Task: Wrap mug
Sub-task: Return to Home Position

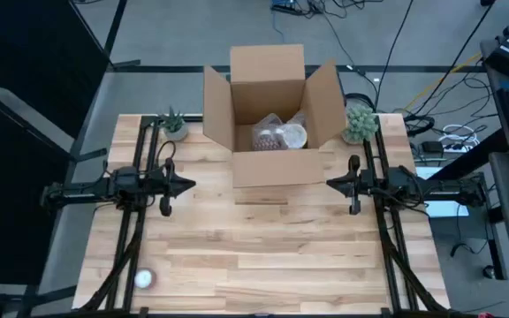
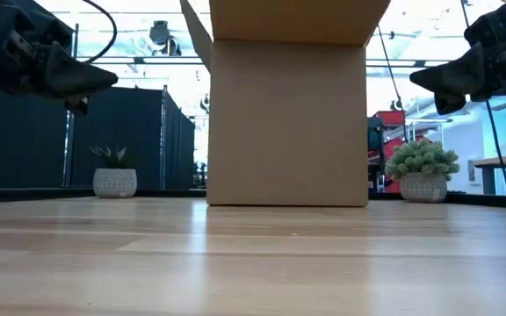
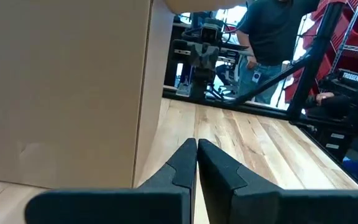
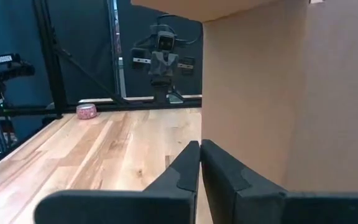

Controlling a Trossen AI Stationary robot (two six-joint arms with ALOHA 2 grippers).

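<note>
An open cardboard box stands at the middle of the table's far side. Inside it lie a bundle in bubble wrap and a pale round object; I cannot make out a mug as such. My left gripper hovers shut above the table left of the box, pointing toward it, its fingertips together. My right gripper hovers shut to the right of the box, mirroring the left, its fingertips together. Neither touches anything.
Small potted plants stand at the far left and far right beside the box. A small roll lies near the front left corner. A person stands beyond the table's right side. Bare wood spreads in front of the box.
</note>
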